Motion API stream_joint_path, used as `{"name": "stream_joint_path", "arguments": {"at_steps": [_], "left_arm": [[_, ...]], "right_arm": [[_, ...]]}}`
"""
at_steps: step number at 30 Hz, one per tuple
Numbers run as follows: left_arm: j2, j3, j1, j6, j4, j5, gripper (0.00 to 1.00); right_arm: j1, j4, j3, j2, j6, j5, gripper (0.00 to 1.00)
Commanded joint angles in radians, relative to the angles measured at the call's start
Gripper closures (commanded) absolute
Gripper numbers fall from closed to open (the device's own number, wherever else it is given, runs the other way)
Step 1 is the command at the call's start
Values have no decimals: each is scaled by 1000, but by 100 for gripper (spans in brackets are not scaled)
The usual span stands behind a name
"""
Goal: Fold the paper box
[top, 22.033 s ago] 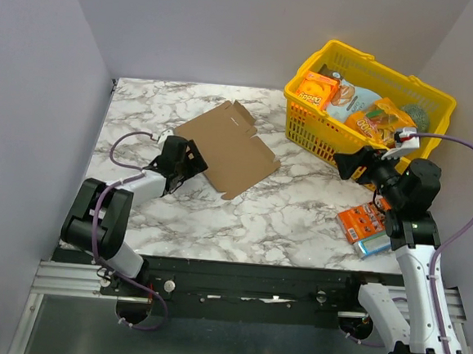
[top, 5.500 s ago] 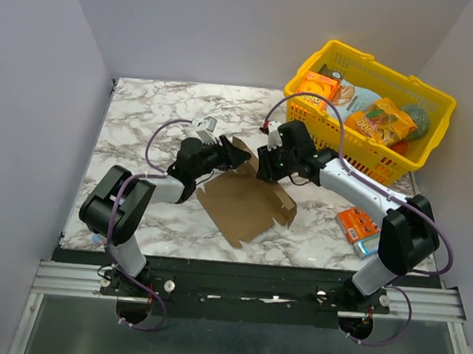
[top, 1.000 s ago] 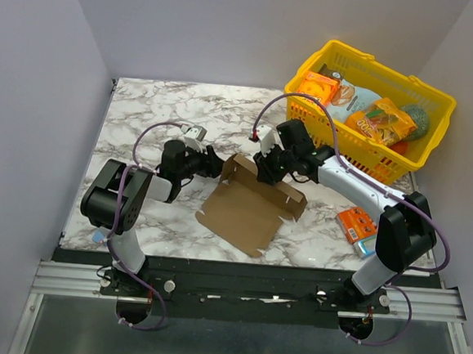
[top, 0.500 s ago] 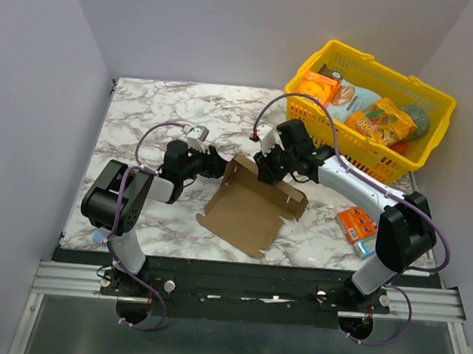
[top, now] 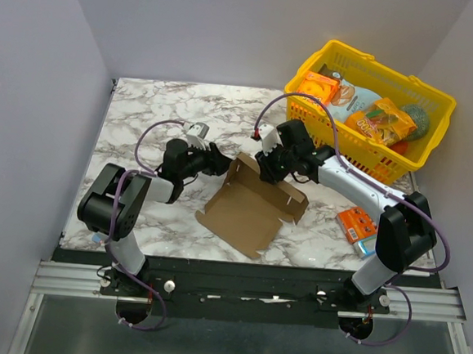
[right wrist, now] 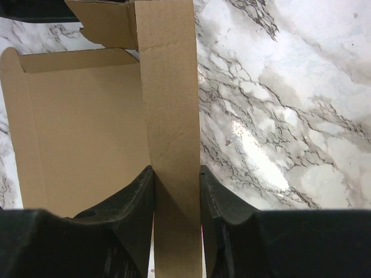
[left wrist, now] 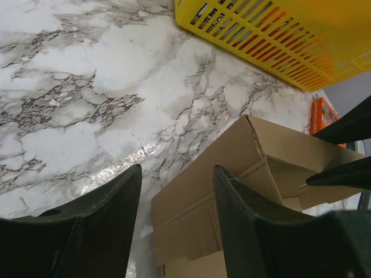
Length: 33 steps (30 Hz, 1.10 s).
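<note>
Marble bench (top: 143,112) across the middle of the top view. Upper right on it, yellow basket (top: 318,128) loaded with packets.

Centre frame, brown box (top: 246,215): base panel flat on the bench, the long upper-right side folded up, the upper-left end flap raised as well.

Partway along the box's raised upper-right side, right claw (top: 266,169), clamped on the box. From the right wrist, right claw (right wrist: 174,169) with both fingers pressed against an upright strip of cardboard, the rest of the box (right wrist: 87,127) spread out to the left of the strip and bare marble to the right.

Just left of the raised end flap, left claw (top: 219,161), fingers apart and nothing gripped. From the left wrist, left claw (left wrist: 175,169) wide, with the box (left wrist: 232,168) showing in the gap and beyond it toward the right of frame. Impossible to tell whether either finger touches the cardboard.

Lower right of the top view, small orange snack boxes (top: 357,223) on the bench, well apart from the box.
</note>
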Motion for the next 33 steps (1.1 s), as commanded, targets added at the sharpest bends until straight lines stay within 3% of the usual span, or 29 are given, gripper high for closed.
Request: {"name": "stream_joint_path", "arguments": {"at_steps": [1,7,11,16,21,26,33], "left_arm": [[-25,6,-59,-17,41,135,38],[-48,-36,-62,12,11,80,36],[-126,-79,-58,65,-114,-154,30],[-273,-133,-53,118,-210,-325,25],[-331,-183,-55,154,-270,-348,24],[-323,-255,-53,128,-232,-371,21],[-194,-168,-55,129,-194,-308,25]], "right_arm": [[9,0,-2,26,24,47,66],[9,11,-8,20,33,56,66],[9,9,-13,11,38,66,65],[8,9,-17,7,35,63,65],[9,11,-17,3,37,58,65],[9,14,-19,1,37,53,65],[8,18,-30,-2,38,49,65]]}}
